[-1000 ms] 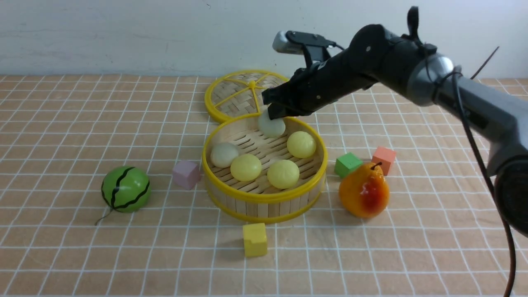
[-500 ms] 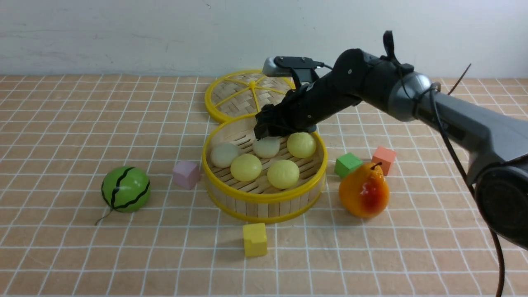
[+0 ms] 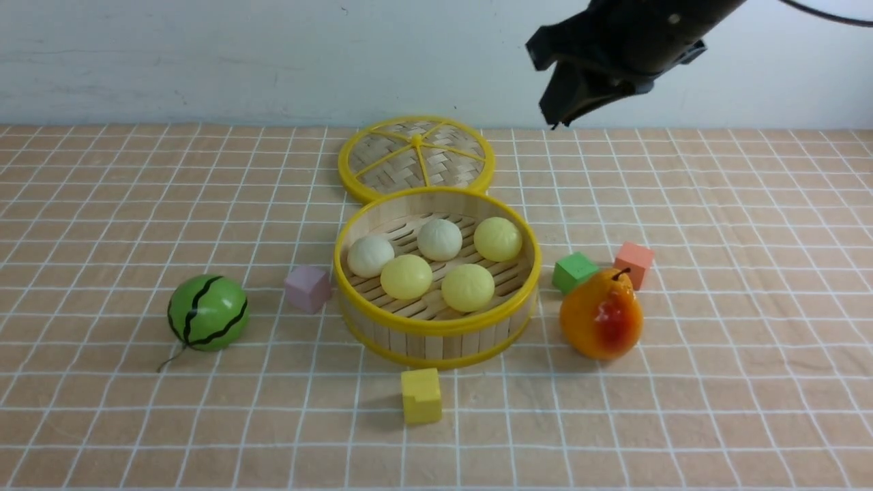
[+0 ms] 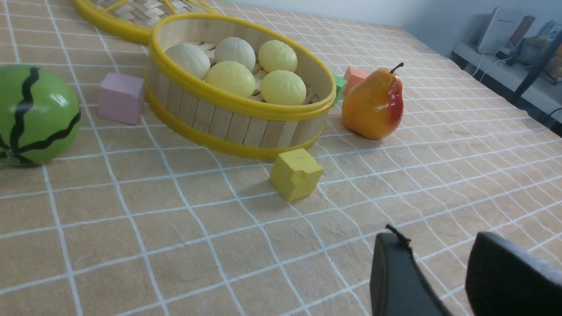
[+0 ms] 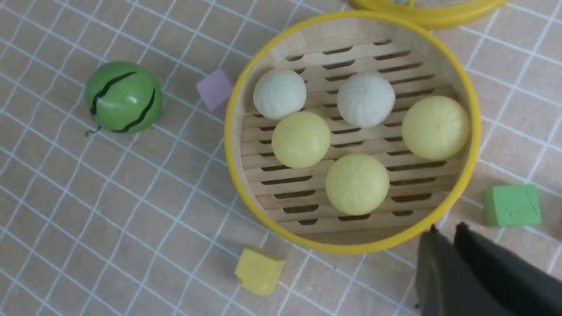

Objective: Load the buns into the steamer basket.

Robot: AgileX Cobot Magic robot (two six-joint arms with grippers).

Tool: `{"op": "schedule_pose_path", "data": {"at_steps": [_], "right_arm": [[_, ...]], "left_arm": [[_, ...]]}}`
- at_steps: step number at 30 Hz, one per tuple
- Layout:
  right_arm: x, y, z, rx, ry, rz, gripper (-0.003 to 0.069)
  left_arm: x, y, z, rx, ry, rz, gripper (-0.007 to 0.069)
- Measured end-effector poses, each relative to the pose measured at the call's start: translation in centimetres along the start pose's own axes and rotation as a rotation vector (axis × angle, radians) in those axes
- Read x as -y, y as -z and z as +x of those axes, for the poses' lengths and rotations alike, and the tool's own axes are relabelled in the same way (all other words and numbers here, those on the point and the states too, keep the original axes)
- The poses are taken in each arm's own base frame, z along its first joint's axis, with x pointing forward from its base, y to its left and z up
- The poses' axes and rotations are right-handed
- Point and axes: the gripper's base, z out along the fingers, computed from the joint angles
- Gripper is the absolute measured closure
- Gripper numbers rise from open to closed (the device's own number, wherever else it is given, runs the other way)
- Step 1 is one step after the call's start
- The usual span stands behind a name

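The steamer basket [image 3: 436, 327] stands mid-table and holds all five buns: two off-white ones [image 3: 370, 255] [image 3: 440, 239] and three pale yellow ones [image 3: 498, 239] [image 3: 406, 276] [image 3: 468, 287]. The right wrist view shows them from above inside the basket [image 5: 351, 248]. My right gripper [image 3: 554, 116] is high above the table, behind and right of the basket, shut and empty [image 5: 447, 227]. My left gripper [image 4: 439, 239] is open and empty, well above the table in front of the basket. It is out of the front view.
The flat woven lid [image 3: 416, 157] lies behind the basket. A watermelon ball [image 3: 208, 312] is at the left and a pink cube [image 3: 308, 288] is beside the basket. A yellow cube [image 3: 421, 395] is in front. A pear [image 3: 601, 315], green cube [image 3: 574, 271] and orange cube [image 3: 634, 263] are at the right.
My right gripper lowered an off-white bun into the basket, let it go, then rose up and to the right. The bun now rests among the others.
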Motion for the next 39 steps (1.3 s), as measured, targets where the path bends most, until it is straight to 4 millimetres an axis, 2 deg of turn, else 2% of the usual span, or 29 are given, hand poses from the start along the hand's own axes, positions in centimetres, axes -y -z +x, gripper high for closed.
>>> {"op": "schedule_pose_path", "data": {"at_steps": [2,3,4,5,6,7,8,10,11,15,21,26,30,32,34,36,38,39], "right_arm": [[-0.2,0.6,0.5,-0.005,-0.014,0.008,0.0669],[-0.8,2.1,1.7,-0.011,-0.025,0.026,0.0673],[-0.9,2.0,2.0,-0.023,-0.030,0.032,0.0673],[-1.7,3.7,3.6,-0.031,-0.033,0.053,0.0666],[-2.1,4.0,4.7,-0.050,-0.032,0.066,0.0662],[-2.2,4.2,5.0,-0.052,-0.036,0.068,0.0661],[-2.8,5.4,6.4,-0.055,-0.033,0.083,0.0655],[-3.2,6.1,8.3,-0.079,-0.029,0.102,0.0648],[-3.5,6.9,9.9,-0.092,-0.025,0.112,0.0645],[-3.9,9.4,13.2,-0.088,-0.024,0.099,0.0638],[-4.3,11.9,14.8,-0.033,-0.018,0.077,0.0630],[-4.3,12.6,15.1,-0.015,-0.001,0.086,0.0624],[-3.4,13.6,16.3,0.016,0.013,0.129,0.0620],[-2.1,13.6,18.2,0.080,-0.025,0.166,0.0617],[-1.4,13.4,19.2,0.140,-0.041,0.185,0.0616],[0.1,12.8,22.1,0.314,-0.063,0.240,0.0616],[1.8,11.1,26.0,0.466,-0.084,0.301,0.0614],[1.9,11.0,26.4,0.479,-0.086,0.304,0.0614]], "left_arm": [[0.0,0.0,0.0,0.000,0.000,0.000,0.0387],[0.0,0.0,0.0,0.000,0.000,0.000,0.0387],[0.0,0.0,0.0,0.000,0.000,0.000,0.0387],[0.0,0.0,0.0,0.000,0.000,0.000,0.0387],[0.0,0.0,0.0,0.000,0.000,0.000,0.0387],[0.0,0.0,0.0,0.000,0.000,0.000,0.0387],[0.0,0.0,0.0,0.000,0.000,0.000,0.0386],[0.0,0.0,0.0,0.000,0.000,0.000,0.0386],[0.0,0.0,0.0,0.000,0.000,0.000,0.0386],[0.0,0.0,0.0,0.000,0.000,0.000,0.0386],[0.0,0.0,0.0,0.000,0.000,0.000,0.0386],[0.0,0.0,0.0,0.000,0.000,0.000,0.0386],[0.0,0.0,0.0,0.000,0.000,0.000,0.0386],[0.0,0.0,0.0,0.000,0.000,0.000,0.0386],[0.0,0.0,0.0,0.000,0.000,0.000,0.0386],[0.0,0.0,0.0,0.000,0.000,0.000,0.0386],[0.0,0.0,0.0,0.000,0.000,0.000,0.0386],[0.0,0.0,0.0,0.000,0.000,0.000,0.0386]]}}
